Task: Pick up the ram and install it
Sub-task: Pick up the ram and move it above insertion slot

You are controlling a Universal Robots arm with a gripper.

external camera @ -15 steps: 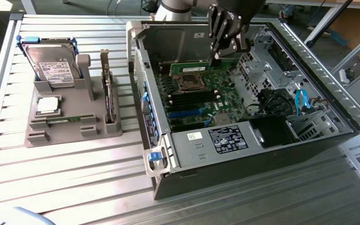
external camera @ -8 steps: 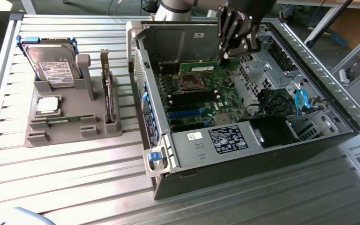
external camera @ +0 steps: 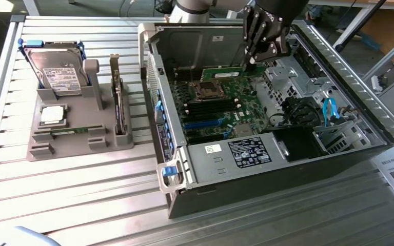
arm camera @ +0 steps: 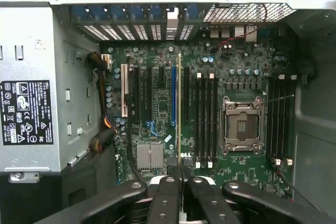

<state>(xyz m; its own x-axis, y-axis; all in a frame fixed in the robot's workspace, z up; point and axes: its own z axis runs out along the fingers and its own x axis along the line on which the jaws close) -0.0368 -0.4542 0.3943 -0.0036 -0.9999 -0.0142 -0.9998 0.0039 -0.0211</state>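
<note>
Pincer (arm camera: 181, 181) clamped shut on one ram (external camera: 228, 73): thin green stick, gripped near one end, held on edge over motherboard (external camera: 214, 102) inside open case (external camera: 266, 178). One bare CPU socket (arm camera: 242, 124), black slot banks either side. Grey holder (external camera: 67, 141) at exterior view's left: one silver hard drive (external camera: 60, 74), one upright dark card (external camera: 119, 102). Table (external camera: 80, 200): ribbed aluminium slats.

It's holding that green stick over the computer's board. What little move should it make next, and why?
Probably a slight sideways shift toward the black memory slots beside the processor socket. The gripper, shut on the ram, holds it parallel to those slots but seemingly just off them.
</note>
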